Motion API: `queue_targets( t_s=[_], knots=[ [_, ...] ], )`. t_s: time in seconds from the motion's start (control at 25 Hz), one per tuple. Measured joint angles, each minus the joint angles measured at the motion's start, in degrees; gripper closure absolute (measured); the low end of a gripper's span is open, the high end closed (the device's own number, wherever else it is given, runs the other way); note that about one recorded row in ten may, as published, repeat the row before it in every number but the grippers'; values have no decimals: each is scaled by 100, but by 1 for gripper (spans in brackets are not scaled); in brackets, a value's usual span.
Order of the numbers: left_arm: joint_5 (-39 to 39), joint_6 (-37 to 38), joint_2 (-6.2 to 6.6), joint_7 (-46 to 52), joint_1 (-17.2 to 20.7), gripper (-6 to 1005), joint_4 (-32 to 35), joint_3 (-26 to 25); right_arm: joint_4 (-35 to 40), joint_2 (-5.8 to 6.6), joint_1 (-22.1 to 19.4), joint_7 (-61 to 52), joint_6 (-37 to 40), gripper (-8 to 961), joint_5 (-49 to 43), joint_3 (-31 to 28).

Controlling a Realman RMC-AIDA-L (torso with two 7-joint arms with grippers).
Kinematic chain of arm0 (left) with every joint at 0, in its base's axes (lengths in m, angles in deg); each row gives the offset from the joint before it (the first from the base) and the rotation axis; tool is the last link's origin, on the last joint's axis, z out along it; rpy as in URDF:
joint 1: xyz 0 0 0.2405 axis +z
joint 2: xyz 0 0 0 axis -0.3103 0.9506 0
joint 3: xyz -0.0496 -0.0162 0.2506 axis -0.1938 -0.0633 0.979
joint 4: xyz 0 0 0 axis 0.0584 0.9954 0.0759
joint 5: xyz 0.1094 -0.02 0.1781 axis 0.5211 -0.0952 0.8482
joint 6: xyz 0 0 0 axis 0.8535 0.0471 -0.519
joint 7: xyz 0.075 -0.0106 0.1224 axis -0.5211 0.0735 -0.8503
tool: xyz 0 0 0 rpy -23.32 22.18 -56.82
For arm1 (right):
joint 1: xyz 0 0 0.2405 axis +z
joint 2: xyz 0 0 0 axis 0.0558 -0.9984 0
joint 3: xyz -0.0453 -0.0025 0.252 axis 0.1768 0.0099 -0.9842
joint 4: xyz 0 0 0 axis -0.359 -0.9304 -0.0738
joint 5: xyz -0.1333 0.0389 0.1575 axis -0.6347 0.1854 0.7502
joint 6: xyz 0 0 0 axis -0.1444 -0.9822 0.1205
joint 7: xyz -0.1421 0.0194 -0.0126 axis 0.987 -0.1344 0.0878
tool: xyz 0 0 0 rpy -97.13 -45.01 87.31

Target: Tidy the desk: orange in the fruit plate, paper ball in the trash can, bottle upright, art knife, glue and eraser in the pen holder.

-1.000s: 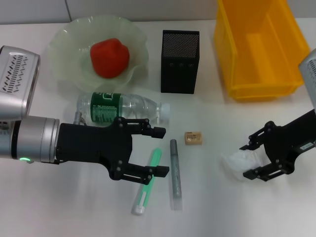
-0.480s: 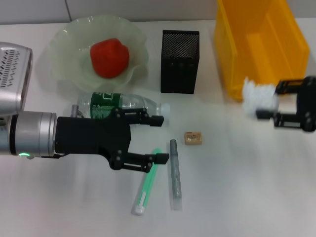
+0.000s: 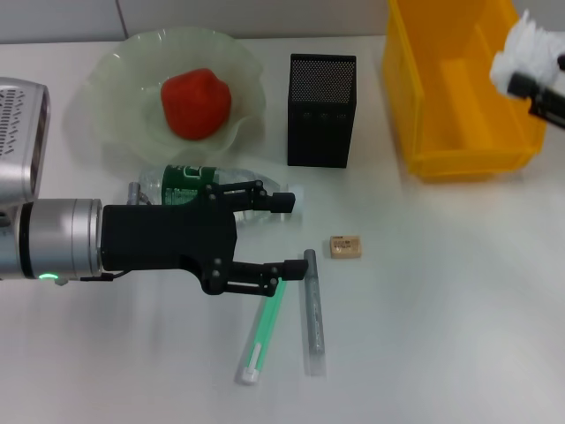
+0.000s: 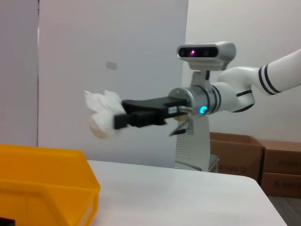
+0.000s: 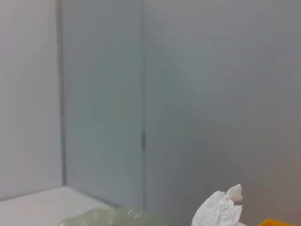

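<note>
My right gripper (image 3: pixel 530 84) is clamped on the paper ball (image 3: pixel 523 49), holding it high over the far right rim of the trash can (image 3: pixel 459 150); the left wrist view shows the wad (image 4: pixel 102 120) pinched at my fingertips, well above the yellow wall (image 4: pixel 47 174). My left gripper (image 3: pixel 287 237) hangs spread wide and empty, above the fallen bottle (image 3: pixel 190 190), its fingers reaching toward the pen holder (image 3: pixel 322 110) side. The risk as I judge it: the ball sits near the can's outer edge, so letting go here could bounce it off the rim or drop it outside; I should be further over the can's middle first. The left fingers are too high above the bottle to nudge and roll it. The orange (image 3: pixel 196 103) already lies in the plate (image 3: pixel 110 88); the eraser (image 3: pixel 345 246) lies apart from the holder. The desk (image 3: pixel 441 309) is plain white, with bare pale walls and cardboard boxes (image 4: pixel 244 153) behind.
</note>
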Motion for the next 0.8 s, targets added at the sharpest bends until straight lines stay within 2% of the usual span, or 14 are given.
queue_targets(
  t_s=[0.2,0.24,0.44,0.8],
  knots=[
    [0,-16,-9,1,12,220,-35,2,-178,-52,268,-6,-630,290,203,0],
    [0,-19,-9,1,13,220,-45,6,-199,-81,381,-44,-955,286,216,1],
    [0,-22,-7,-3,66,223,-82,-9,-291,-100,617,-140,-1557,267,220,37],
    [1,-21,-5,-26,68,227,-142,-17,-347,-155,760,-136,-1940,233,221,23]
  ],
)
